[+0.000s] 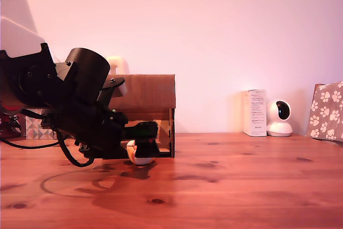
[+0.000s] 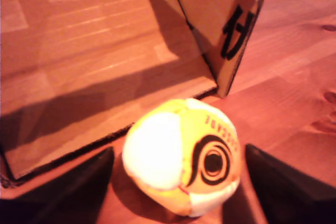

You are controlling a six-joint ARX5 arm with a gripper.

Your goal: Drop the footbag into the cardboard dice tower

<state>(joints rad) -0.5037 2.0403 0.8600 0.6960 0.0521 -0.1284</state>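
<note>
Gripper (image 2: pixel 181 182): jaws spread wide, one finger either side of the footbag (image 2: pixel 182 156), neither touching it; nothing held, as I read it. Footbag: on the wooden table (image 1: pixel 241 181), centred between my fingers, just outside the open lower front of the cardboard dice tower (image 1: pixel 144 97). Round, no long axis. Tower top lies above.
</note>
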